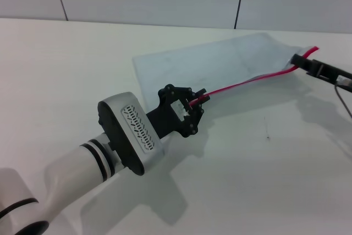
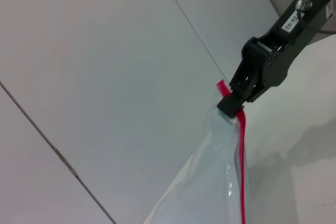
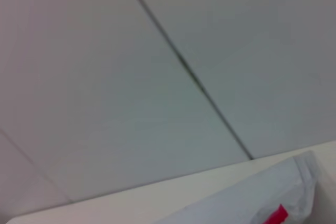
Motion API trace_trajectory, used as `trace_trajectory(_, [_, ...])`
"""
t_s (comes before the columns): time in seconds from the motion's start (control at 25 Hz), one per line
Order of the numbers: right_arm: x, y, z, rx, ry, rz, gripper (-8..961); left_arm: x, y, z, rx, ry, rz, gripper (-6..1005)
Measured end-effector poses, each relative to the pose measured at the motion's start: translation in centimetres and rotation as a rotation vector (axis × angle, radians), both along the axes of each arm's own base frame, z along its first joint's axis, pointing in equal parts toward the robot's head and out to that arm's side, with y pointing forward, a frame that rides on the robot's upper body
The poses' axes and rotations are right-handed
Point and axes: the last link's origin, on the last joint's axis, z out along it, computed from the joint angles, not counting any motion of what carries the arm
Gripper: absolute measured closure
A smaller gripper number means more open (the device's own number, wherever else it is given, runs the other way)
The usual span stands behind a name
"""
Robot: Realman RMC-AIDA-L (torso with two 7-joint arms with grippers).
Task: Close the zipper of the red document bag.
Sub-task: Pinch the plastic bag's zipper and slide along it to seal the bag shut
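Centrally on the white worktop [image 1: 264, 152], the clear document bag [image 1: 220, 64] is lying flat, its zipper [image 1: 242, 85] edge lifting off the surface. Nearer the robot, the left gripper [image 1: 198, 104] is pinching the zipper's near end with fingers pressed together on the red strip. At the far end, the right gripper [image 1: 301, 63] is clamping the zipper's other tip, stretching it taut.

1. Left gripper [image 1: 199, 103], on an arm reaching in from the lower left, is pinched on the zipper [image 1: 242, 83].
2. Right gripper [image 1: 300, 60], at far right, clamps the zipper's other end.
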Motion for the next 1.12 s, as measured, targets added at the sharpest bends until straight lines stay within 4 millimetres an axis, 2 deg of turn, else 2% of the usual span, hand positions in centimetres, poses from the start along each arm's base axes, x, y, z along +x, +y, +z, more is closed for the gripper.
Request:
trace_trajectory(0.68, [3.4,-1.1,3.2,0.128,0.026,-0.103,940,-0.3,-0.2,0.0,0.001,0.003,0.008,915])
trace_trajectory(1.12, [4.2,-1.5,3.8,0.167,0.039,-0.131,940,-0.5,-0.1,0.1,0.005,0.005,0.014,909])
